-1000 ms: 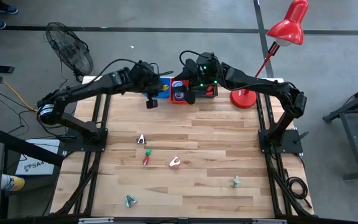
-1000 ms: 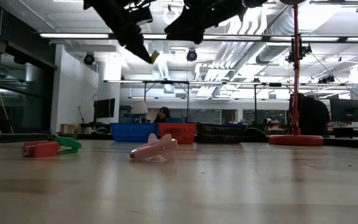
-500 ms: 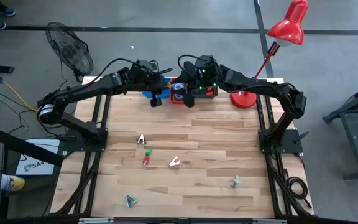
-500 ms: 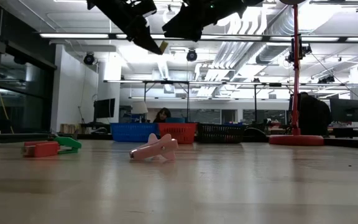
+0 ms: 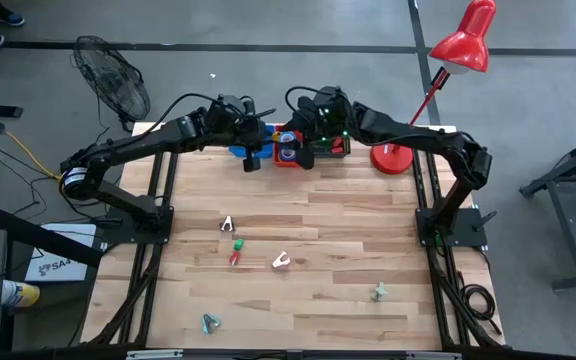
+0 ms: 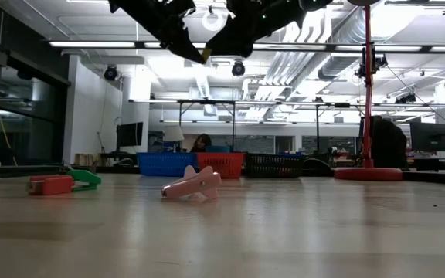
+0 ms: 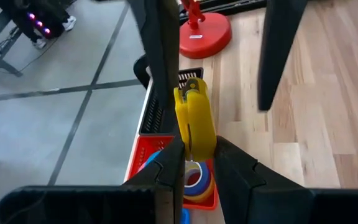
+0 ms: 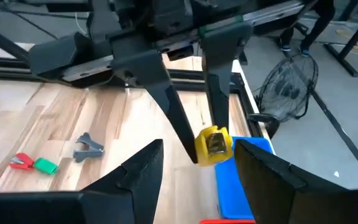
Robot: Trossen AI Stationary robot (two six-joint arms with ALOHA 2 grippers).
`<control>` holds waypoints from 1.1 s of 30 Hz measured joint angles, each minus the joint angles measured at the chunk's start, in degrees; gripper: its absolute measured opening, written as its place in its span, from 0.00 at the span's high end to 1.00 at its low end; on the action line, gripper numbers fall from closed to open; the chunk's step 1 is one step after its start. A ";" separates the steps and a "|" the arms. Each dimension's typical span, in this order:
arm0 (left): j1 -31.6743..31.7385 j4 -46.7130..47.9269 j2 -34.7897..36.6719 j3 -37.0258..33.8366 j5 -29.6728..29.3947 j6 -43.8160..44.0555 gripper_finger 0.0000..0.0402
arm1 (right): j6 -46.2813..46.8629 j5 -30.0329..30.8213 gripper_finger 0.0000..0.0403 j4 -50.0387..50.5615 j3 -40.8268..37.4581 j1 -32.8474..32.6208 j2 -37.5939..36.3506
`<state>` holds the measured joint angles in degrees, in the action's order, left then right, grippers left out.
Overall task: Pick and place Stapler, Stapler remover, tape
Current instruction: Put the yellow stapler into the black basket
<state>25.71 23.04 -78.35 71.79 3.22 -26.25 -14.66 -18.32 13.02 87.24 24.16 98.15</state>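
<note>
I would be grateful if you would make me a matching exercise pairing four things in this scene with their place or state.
Things:
1. left gripper
2. right gripper
3. red lamp
4. pink staple remover

Places or states:
A. lying near the middle of the table
B. open, holding nothing
C. standing at the table's far right corner
D. shut on the yellow staple remover

Pairs: 1-D, 2-B, 3-C, 4-A

One camera looks straight down on the whole bench (image 5: 308,230); another sits level at bench-top; both wrist cameras, close in, share the yellow clip (image 7: 194,118).
</note>
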 joint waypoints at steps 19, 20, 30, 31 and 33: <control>0.00 -0.27 0.00 0.00 1.43 -0.49 0.84 | -2.58 -1.33 0.72 -1.17 0.00 0.22 0.13; 0.00 -0.27 0.00 0.00 1.43 -0.49 0.84 | -2.66 -1.34 0.74 -1.18 0.00 0.22 0.13; 0.02 -1.47 0.00 -0.02 2.43 -0.53 0.84 | -3.84 -1.63 0.85 -1.17 0.00 0.26 0.08; 0.02 -1.74 0.00 -0.02 2.43 -0.53 0.84 | -3.84 -1.63 0.85 -1.12 0.00 0.26 0.03; 0.02 -1.96 -0.02 0.03 2.45 -0.53 0.84 | -3.89 -1.69 0.85 -0.88 0.02 0.26 -0.01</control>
<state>25.74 21.08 -78.37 71.82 5.67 -26.79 -18.55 -20.01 12.14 87.26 24.43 98.15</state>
